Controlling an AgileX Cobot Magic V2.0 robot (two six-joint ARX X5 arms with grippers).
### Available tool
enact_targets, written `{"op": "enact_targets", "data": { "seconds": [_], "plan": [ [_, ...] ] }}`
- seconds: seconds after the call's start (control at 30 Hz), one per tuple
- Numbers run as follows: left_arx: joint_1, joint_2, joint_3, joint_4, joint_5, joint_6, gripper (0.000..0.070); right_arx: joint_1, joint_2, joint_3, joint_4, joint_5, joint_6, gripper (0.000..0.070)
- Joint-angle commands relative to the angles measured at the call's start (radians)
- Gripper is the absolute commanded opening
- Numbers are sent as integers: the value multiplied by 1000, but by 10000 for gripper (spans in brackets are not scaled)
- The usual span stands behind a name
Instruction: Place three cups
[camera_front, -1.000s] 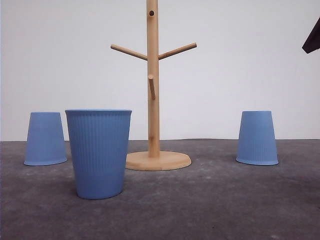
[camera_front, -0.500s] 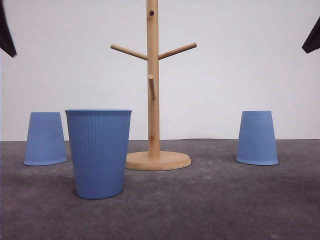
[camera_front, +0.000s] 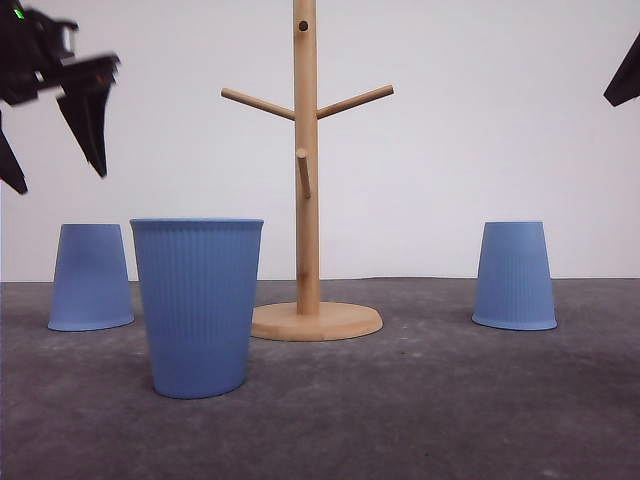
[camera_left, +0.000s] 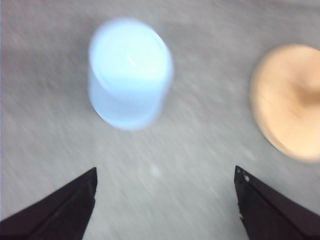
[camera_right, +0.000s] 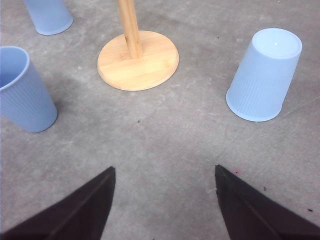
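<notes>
Cups stood round the rack in front view: left cup and right cup inverted, near cup upright. Left gripper hung spread-fingered above the left cup. Its wrist view put that cup ahead, presumably the target. Right gripper gaped, empty
</notes>
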Motion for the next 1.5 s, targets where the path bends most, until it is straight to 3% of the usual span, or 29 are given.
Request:
{"op": "enact_targets", "data": {
  "seconds": [0.0,0.07,0.37,0.7,0.77,0.87,0.93,1.13,1.3,1.47],
  "plan": [
    [4,44,40,21,-5,16,565,5,4,16,8,0,12,399],
    [11,84,63,44,-6,17,603,5,4,16,8,0,12,399],
    [22,209,87,188,-8,37,604,5,4,16,8,0,38,399],
    [23,266,87,220,-12,37,598,5,4,16,10,6,38,399],
    [23,266,88,222,-12,38,575,5,4,16,10,6,38,399],
    [23,266,89,221,-24,38,415,5,4,16,10,6,38,399],
    [23,266,89,221,-35,37,357,5,4,16,10,6,38,399],
    [23,264,98,214,-45,39,348,5,4,16,10,7,38,399],
    [23,259,144,139,-38,41,349,5,4,16,10,7,38,399],
    [35,241,226,26,56,36,349,5,4,16,10,7,38,399]
  ]
}}
